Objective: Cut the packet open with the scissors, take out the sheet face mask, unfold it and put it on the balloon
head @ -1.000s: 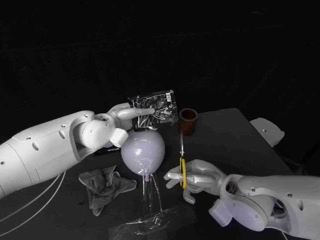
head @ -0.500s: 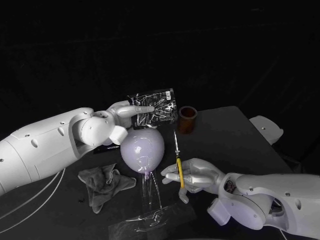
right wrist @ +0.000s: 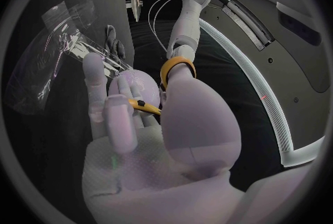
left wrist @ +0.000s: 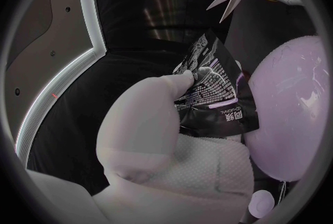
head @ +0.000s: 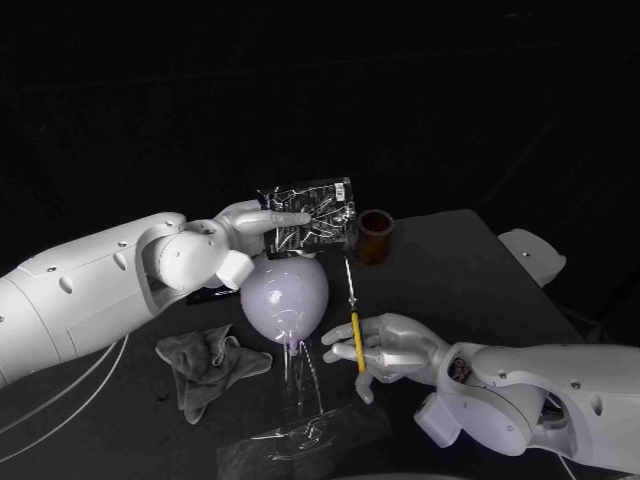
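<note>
Aloft, the left hand (head: 260, 226) pinches the packet (head: 317, 212) above the balloon (head: 287, 300) (right hand (head: 394, 350) grips the scissors (head: 355, 318), blades raised).

The packet (head: 309, 215) is crinkled, glossy foil. The balloon (head: 284, 298) looks like smooth, shiny rubber. The scissors (head: 355, 320) have bright metal blades and yellow plastic handles. The cloth (head: 205, 365) is soft and matt, and the table (head: 464, 290) is matt too.
</note>
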Robot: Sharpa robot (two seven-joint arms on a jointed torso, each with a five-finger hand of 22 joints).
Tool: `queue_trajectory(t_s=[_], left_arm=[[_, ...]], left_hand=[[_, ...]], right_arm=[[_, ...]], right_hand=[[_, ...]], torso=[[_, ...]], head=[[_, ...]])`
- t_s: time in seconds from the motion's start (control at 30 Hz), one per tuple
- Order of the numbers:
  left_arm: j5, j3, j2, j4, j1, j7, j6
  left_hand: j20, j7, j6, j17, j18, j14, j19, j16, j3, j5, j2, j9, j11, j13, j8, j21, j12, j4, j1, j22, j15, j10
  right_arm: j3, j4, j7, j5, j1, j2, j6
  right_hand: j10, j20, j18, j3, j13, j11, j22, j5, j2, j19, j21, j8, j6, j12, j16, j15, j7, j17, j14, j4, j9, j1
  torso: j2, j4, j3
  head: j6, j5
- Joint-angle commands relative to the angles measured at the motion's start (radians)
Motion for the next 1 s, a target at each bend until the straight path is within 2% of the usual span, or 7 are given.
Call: queue_trajectory(t_s=[0.03, 0.2, 0.4, 0.5, 1.0], left_arm=[[-0.005, 0.001, -0.002, 0.002, 0.002, 0.002, 0.035], [-0.005, 0.001, -0.004, 0.001, 0.002, 0.003, 0.042], [-0.004, 0.001, -0.007, 0.002, 0.002, 0.006, 0.051], [-0.004, 0.001, -0.009, 0.003, 0.002, 0.009, 0.054], [-0.003, 0.001, -0.013, 0.007, 0.002, 0.014, 0.064]], left_hand=[[-0.002, 0.005, -0.004, 0.001, 0.013, 0.007, 0.005, 0.002, 0.005, 0.003, 0.008, 0.248, -0.001, 0.001, 0.006, 0.004, -0.001, 0.001, -0.005, 0.001, -0.001, 0.009], [-0.002, 0.005, -0.005, 0.002, 0.013, 0.008, 0.005, 0.002, 0.005, 0.003, 0.008, 0.25, -0.001, 0.001, 0.007, 0.005, -0.001, 0.001, -0.006, 0.002, -0.001, 0.01], [-0.003, 0.004, -0.006, 0.003, 0.013, 0.009, 0.005, 0.002, 0.005, 0.003, 0.009, 0.253, -0.001, 0.001, 0.008, 0.006, -0.001, 0.002, -0.007, 0.002, -0.001, 0.011], [-0.003, 0.004, -0.006, 0.003, 0.013, 0.009, 0.006, 0.002, 0.005, 0.003, 0.009, 0.253, -0.001, 0.001, 0.009, 0.006, 0.0, 0.002, -0.007, 0.002, -0.001, 0.011], [-0.003, 0.004, -0.007, 0.004, 0.012, 0.01, 0.006, 0.002, 0.005, 0.003, 0.009, 0.258, -0.002, 0.002, 0.011, 0.007, 0.0, 0.003, -0.009, 0.003, -0.002, 0.013]], right_arm=[[0.002, 0.004, 0.022, 0.013, -0.001, -0.004, 0.026], [0.003, 0.004, 0.025, 0.023, -0.001, -0.008, 0.031], [0.005, -0.001, 0.028, 0.029, -0.001, -0.009, 0.033], [0.006, -0.008, 0.029, 0.032, -0.001, -0.01, 0.035], [0.012, -0.008, 0.031, 0.034, -0.001, -0.012, 0.037]], right_hand=[[0.018, -0.004, 0.015, -0.002, -0.002, -0.003, 0.004, -0.003, 0.008, 0.009, 0.008, 0.013, 0.006, 0.008, 0.006, 0.0, 0.077, 0.005, 0.02, 0.011, 0.003, 0.018], [0.022, -0.006, 0.015, -0.005, -0.003, -0.004, 0.003, -0.003, 0.011, 0.009, 0.007, 0.018, 0.008, 0.009, 0.006, -0.001, 0.075, 0.003, 0.02, 0.013, 0.004, 0.021], [0.024, -0.006, 0.016, -0.007, -0.004, -0.006, 0.0, -0.003, 0.014, 0.007, 0.004, 0.022, 0.008, 0.008, 0.004, -0.002, 0.074, -0.003, 0.018, 0.015, 0.004, 0.023], [0.024, -0.006, 0.016, -0.007, -0.004, -0.006, 0.0, -0.003, 0.014, 0.007, 0.004, 0.022, 0.008, 0.008, 0.004, -0.002, 0.074, -0.003, 0.018, 0.015, 0.004, 0.023], [0.022, -0.007, 0.017, -0.012, -0.006, -0.006, -0.009, -0.003, 0.025, 0.0, -0.01, 0.028, 0.006, 0.003, 0.0, -0.003, 0.073, -0.016, 0.014, 0.019, 0.003, 0.028]], torso=[[0.0, -0.0005, 0.0008], [0.0, -0.0006, 0.0002], [-0.001, 0.0002, 0.0014], [-0.001, 0.0002, 0.0001], [-0.001, 0.0006, 0.0007]], head=[[0.001, -0.002], [0.003, -0.005], [0.005, -0.011], [0.006, -0.013], [0.004, -0.016]])
